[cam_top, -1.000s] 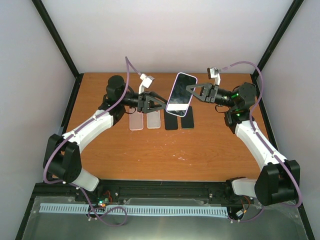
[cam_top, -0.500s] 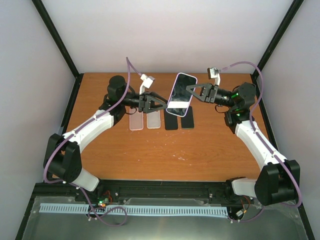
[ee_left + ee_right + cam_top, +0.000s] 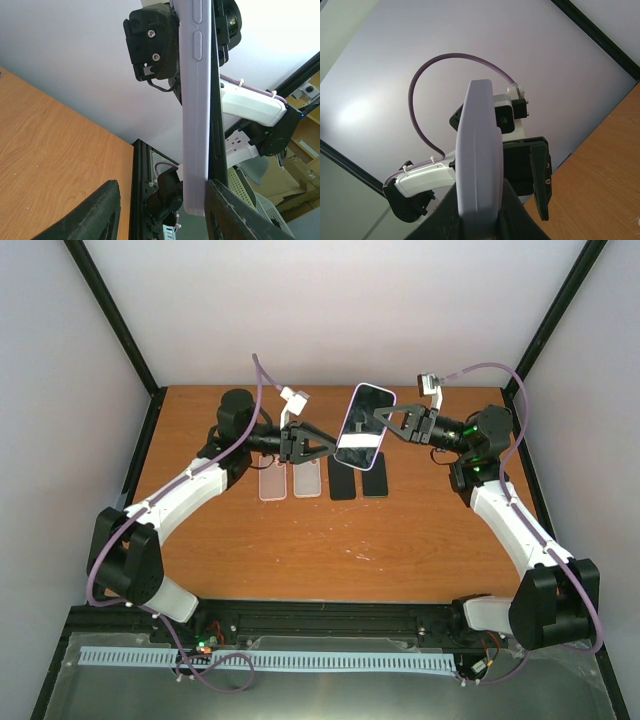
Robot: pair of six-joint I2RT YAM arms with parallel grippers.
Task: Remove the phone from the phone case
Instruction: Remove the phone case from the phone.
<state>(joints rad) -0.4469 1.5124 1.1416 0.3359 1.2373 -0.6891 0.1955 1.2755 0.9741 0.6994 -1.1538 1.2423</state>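
The right jaws are clamping the phone, holding it tilted in the air above the desk (lilac case on). The left jaws are standing apart around its lower end, the case lying nearer one finger.

Dark-screened phone inside lilac case, tilted, raised above table.

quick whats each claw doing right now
Left claw: open, straddling the end of the cased phone.
Right claw: closed, holding the cased phone.
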